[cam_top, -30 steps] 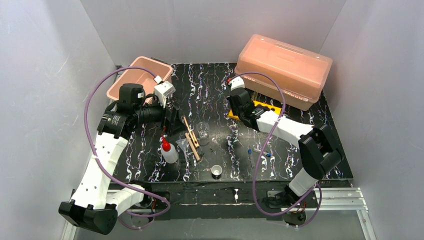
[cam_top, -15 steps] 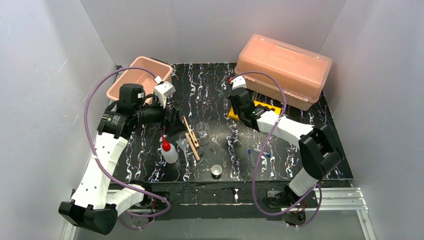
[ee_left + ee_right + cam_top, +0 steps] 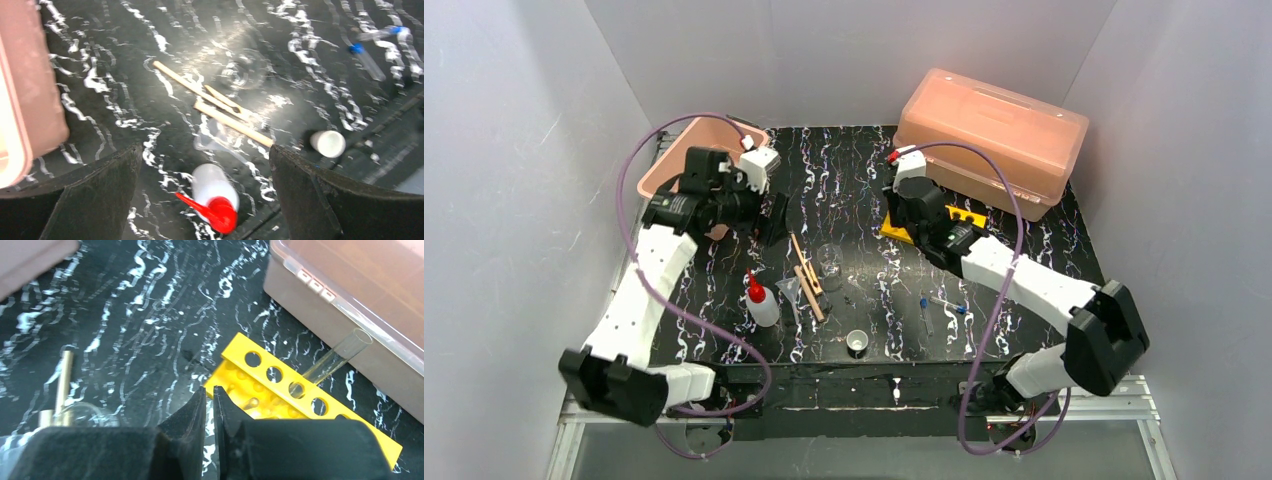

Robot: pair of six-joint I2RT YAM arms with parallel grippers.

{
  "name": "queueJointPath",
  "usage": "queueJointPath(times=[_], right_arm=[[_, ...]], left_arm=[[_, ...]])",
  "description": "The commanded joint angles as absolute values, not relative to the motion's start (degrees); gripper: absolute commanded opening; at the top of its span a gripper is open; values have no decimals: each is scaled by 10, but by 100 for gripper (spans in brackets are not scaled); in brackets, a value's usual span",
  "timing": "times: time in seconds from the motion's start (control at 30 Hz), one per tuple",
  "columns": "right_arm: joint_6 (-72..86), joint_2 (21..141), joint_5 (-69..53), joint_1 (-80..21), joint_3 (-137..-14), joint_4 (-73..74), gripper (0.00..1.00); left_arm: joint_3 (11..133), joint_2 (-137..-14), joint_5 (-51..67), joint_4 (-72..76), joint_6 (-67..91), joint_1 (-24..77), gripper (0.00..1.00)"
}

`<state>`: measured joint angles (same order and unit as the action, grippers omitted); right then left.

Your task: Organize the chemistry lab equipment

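Yellow holed rack [image 3: 280,385], one clear tube [image 3: 335,357] slotted in it, is noted just beyond the right claw [image 3: 210,392], jaws barely parted, apparently empty. Left claw [image 3: 204,150] is held spread wide above the squeeze bottle [image 3: 212,187].

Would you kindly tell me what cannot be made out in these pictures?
Yellow rack: right wrist view, the right gripper covers its near part; hole count unclear.
Glass beaker: left wrist view, blurred; contents unclear.
Open pink bin: top view, the left arm hides its inside.
Blue-capped tubes: top view, too small to see contents.
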<state>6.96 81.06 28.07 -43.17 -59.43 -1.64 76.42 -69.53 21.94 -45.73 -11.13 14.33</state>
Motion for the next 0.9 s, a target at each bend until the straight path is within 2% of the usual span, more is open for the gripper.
queueJointPath(times=[0.0, 0.17, 0.33, 0.53, 0.6, 0.73, 0.87], right_arm=[[78, 750, 280, -468, -590, -14, 20], [102, 693, 300, -505, -580, 30, 24], [124, 645, 310, -532, -568, 71, 24], [142, 602, 323, -544, -564, 118, 24], [145, 590, 326, -545, -560, 125, 24], [149, 573, 334, -546, -557, 136, 21], [150, 564, 335, -546, -556, 139, 19]], left_arm=[[814, -773, 100, -434, -141, 140, 98], [870, -867, 15, -395, -142, 131, 98], [970, -967, -12, -403, -126, 107, 98], [1053, -1061, 59, -454, -154, 86, 98], [1069, -1087, 69, -470, -170, 82, 93], [1051, -1094, 98, -466, -192, 69, 75], [1012, -1083, 111, -454, -216, 65, 72]])
